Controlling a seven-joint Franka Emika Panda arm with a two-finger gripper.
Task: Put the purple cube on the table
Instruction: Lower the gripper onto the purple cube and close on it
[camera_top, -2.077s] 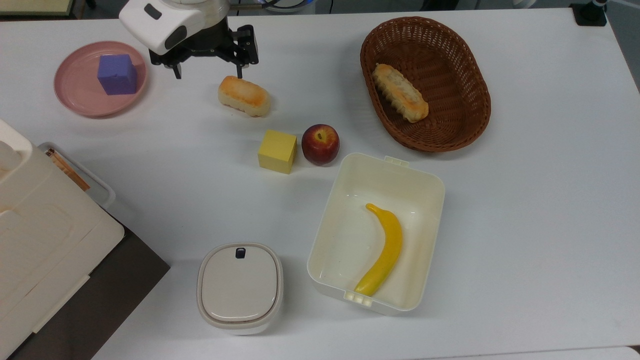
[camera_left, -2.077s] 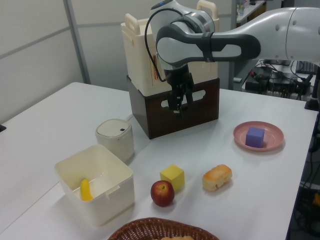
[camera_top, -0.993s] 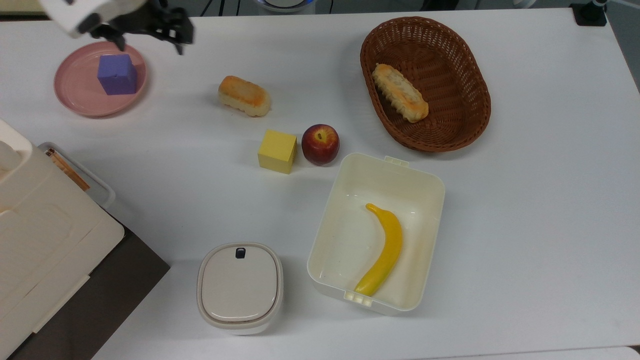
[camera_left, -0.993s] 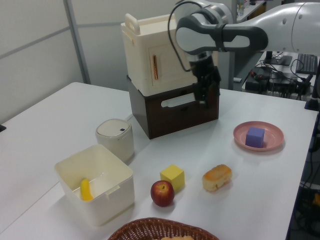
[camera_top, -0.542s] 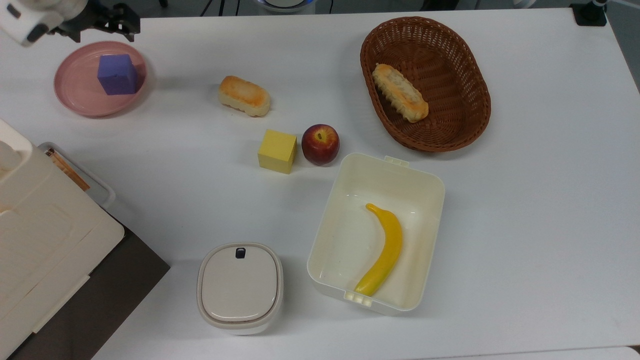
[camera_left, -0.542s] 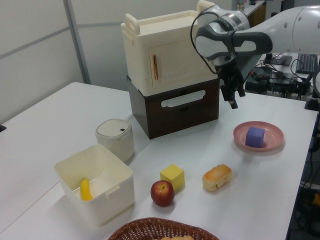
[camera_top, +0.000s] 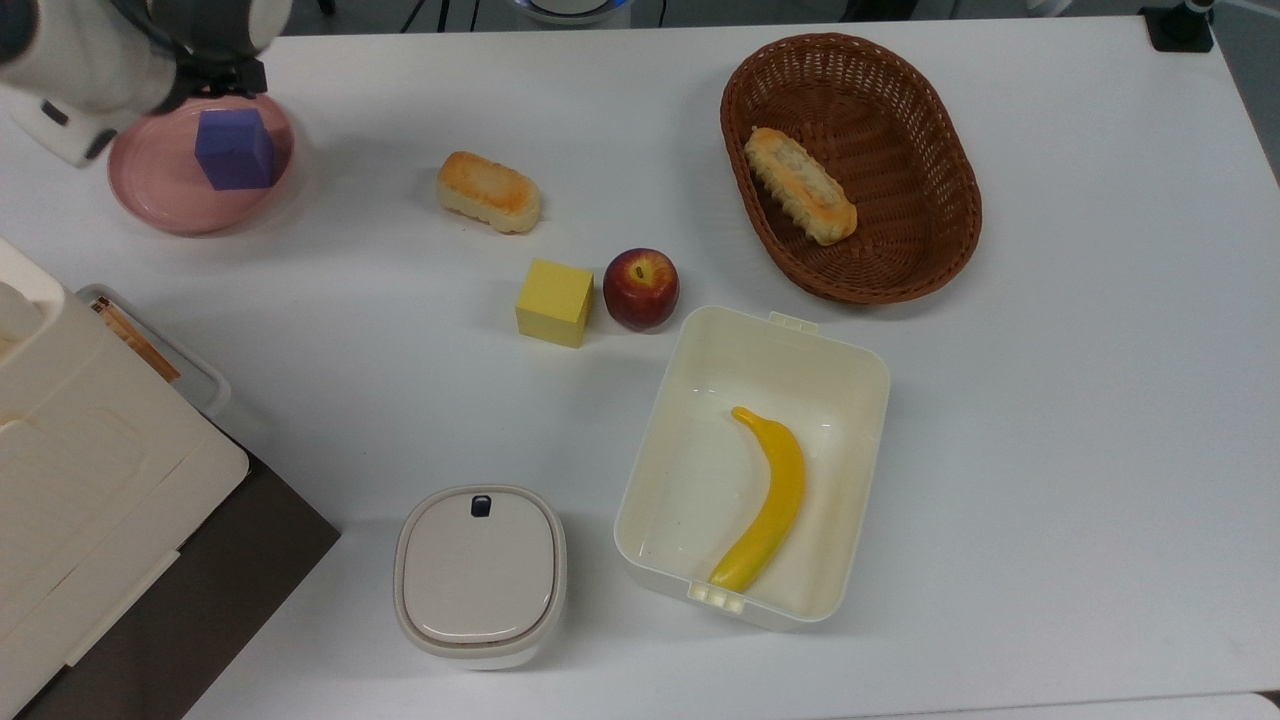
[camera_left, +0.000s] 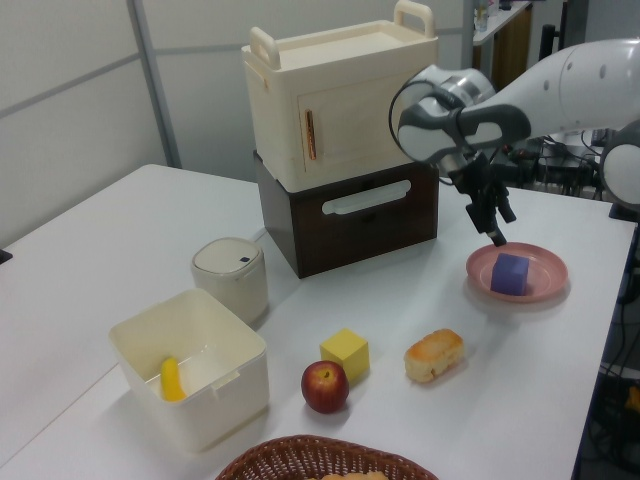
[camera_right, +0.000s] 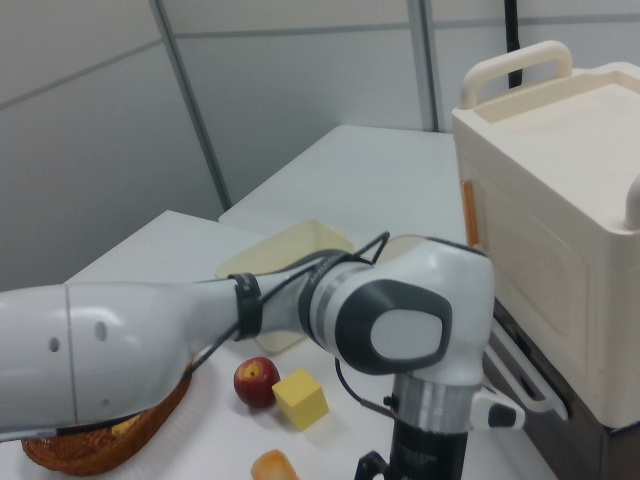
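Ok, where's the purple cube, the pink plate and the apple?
purple cube (camera_top: 234, 150), top view, its top face
pink plate (camera_top: 160, 190), top view, purple cube inside
apple (camera_top: 641, 289), top view, its red top

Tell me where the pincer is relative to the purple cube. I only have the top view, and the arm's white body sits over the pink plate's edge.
Observer: In the left view the pincer hangs above the pink plate, toward the left view's left of the purple cube and apart from it.
Operator: Is the cube lifted at all?
Observer: No. The left view has it resting flat on the plate, not on the table.
Operator: Anything tall near the arm?
Observer: Yes. A cream box with handles is stacked on a dark brown crate, to the left view's left of the pincer.
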